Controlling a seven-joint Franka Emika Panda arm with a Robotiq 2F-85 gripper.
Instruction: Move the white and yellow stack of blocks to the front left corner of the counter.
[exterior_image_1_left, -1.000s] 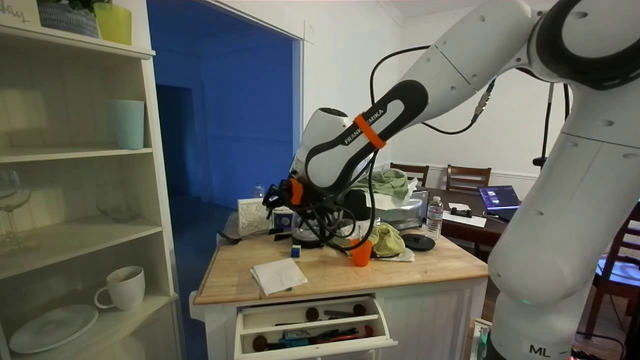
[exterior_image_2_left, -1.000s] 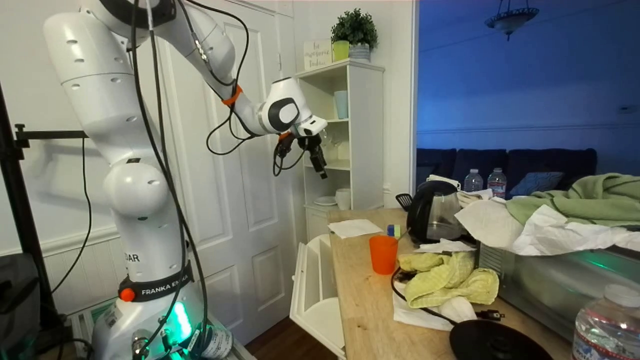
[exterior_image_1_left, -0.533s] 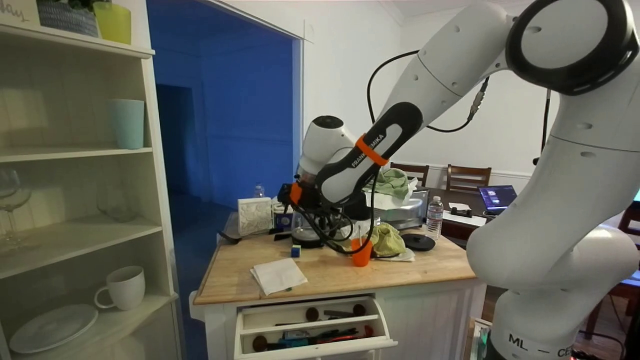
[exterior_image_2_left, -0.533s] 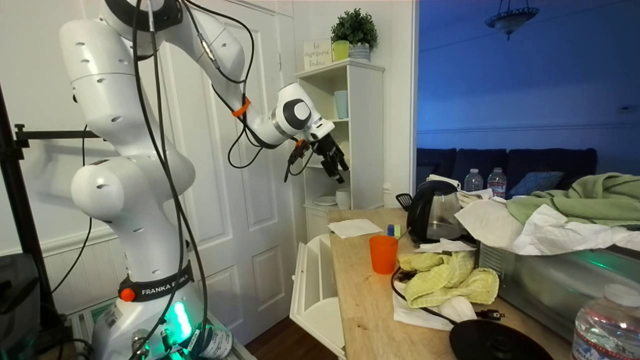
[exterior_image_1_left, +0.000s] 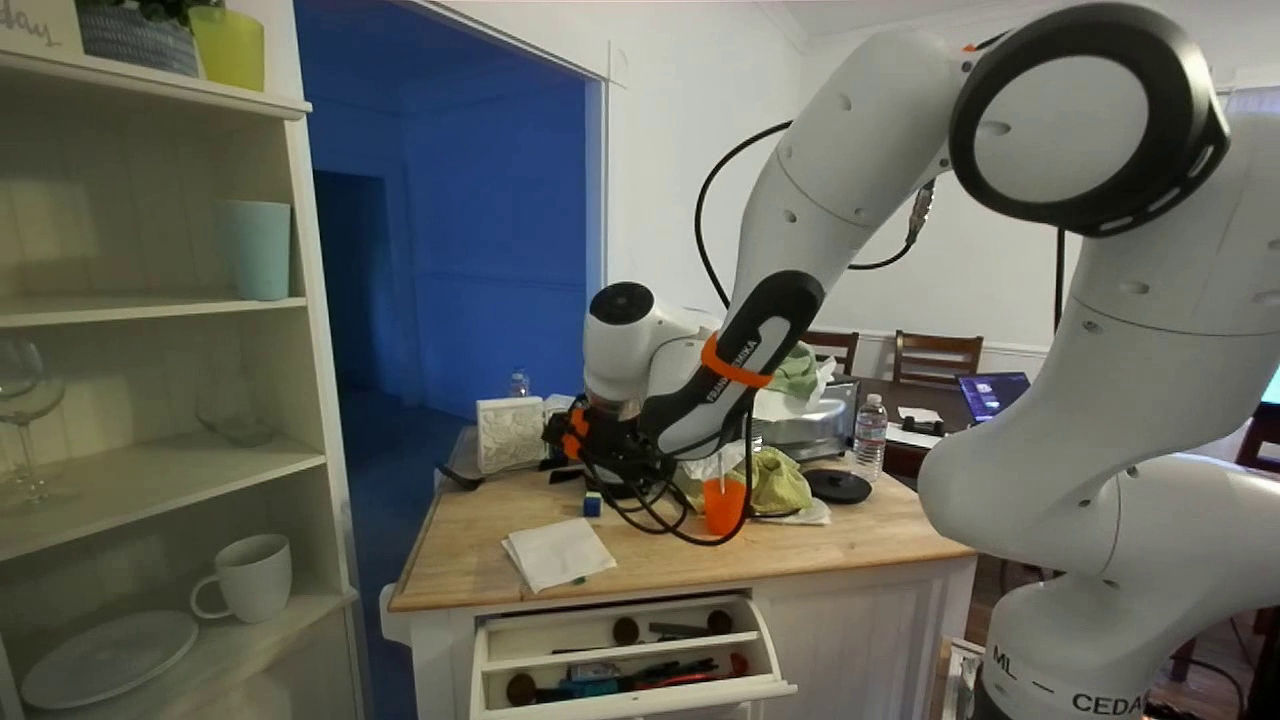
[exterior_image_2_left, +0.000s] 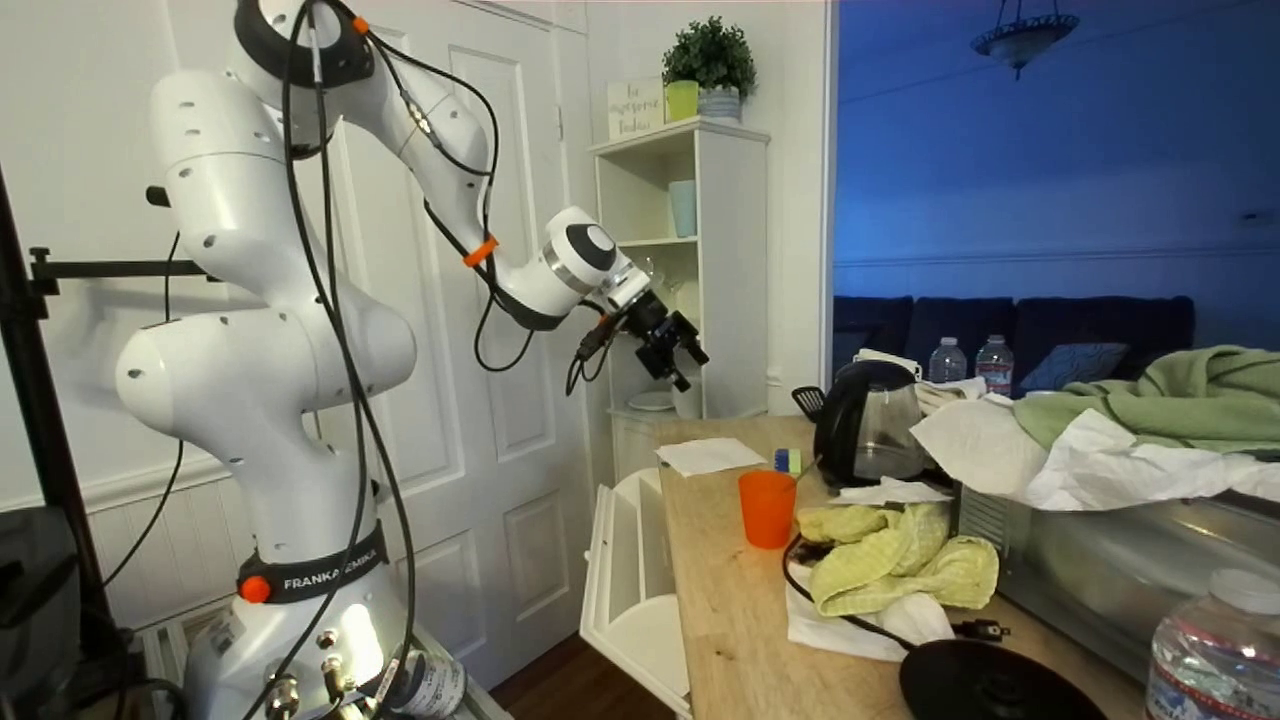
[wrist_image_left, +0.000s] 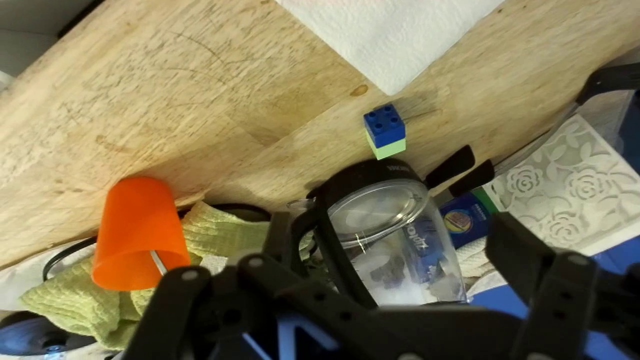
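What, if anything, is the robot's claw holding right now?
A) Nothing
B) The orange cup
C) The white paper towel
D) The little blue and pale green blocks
A: in the wrist view the fingers stand apart with nothing clasped between them; the kettle seen through the gap is only background, since in an exterior view the open gripper hangs well clear of it.

Arm (exterior_image_2_left: 280, 355) bent, wrist (exterior_image_2_left: 585, 255) tilted downward, claw (wrist_image_left: 397, 240) with 2 fingers (wrist_image_left: 520, 260) apart
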